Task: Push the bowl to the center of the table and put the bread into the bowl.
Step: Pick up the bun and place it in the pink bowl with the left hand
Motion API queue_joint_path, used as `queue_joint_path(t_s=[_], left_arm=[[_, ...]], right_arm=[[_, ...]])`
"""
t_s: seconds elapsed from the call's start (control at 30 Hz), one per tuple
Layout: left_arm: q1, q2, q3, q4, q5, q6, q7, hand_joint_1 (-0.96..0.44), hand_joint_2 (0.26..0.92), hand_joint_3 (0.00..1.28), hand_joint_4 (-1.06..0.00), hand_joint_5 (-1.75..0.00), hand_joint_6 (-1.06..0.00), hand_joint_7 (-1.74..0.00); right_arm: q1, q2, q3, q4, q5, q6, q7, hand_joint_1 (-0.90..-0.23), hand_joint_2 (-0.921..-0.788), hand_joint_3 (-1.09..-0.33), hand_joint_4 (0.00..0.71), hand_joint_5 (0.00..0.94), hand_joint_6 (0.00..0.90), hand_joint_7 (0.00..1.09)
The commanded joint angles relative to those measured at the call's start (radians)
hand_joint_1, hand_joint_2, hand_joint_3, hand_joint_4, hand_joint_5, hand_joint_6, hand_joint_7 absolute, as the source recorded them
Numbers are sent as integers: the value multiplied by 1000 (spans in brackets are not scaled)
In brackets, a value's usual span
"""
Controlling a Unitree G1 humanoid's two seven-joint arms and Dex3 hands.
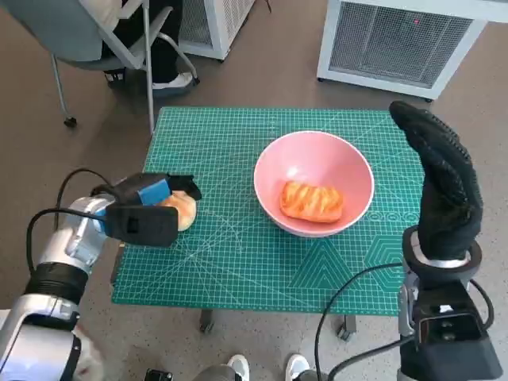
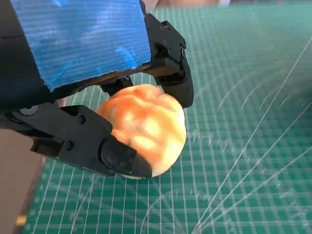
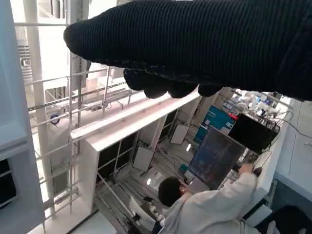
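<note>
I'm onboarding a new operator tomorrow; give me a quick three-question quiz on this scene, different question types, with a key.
1. True or false: the pink bowl holds nothing.
2. The left hand holds: A) a round bread roll, B) a spoon, C) nothing.
3. Fill in: the right hand is raised beside the table's right edge, holding ____.

Key:
1. False; a glazed bread lies in it.
2. A; black fingers grip the round bread roll over the green mat.
3. Nothing.
</note>
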Motion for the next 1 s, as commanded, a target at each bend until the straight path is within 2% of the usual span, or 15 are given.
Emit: queue_joint_path(t_s=[0.03,0.27,0.57,0.8,1.0], left_arm=[[-5,34,65,-164,-43,22,1,3,921,128,-638,-1209,-540,-1264],[-25,16,129,-365,-83,97,-7,4,920,83,-668,-1179,-612,-1189],[-110,-74,137,-488,-73,115,66,4,920,41,-697,-1152,-676,-1121],[-171,-171,86,-476,-52,78,113,3,920,44,-708,-1114,-659,-1163],[-235,-254,26,-386,-69,14,93,2,921,77,-669,-1135,-621,-1222]], right_arm=[[10,-5,1,14,2,0,7,-364,-921,-526,440,5,128,738],[5,-3,4,21,3,-5,7,-360,-921,-528,440,4,127,737],[1,6,9,22,-9,-9,-2,-354,-921,-531,439,4,126,738],[3,13,10,21,-21,-15,-8,-349,-921,-535,439,3,123,742],[7,17,11,17,-26,-18,-12,-353,-921,-537,432,1,120,747]])
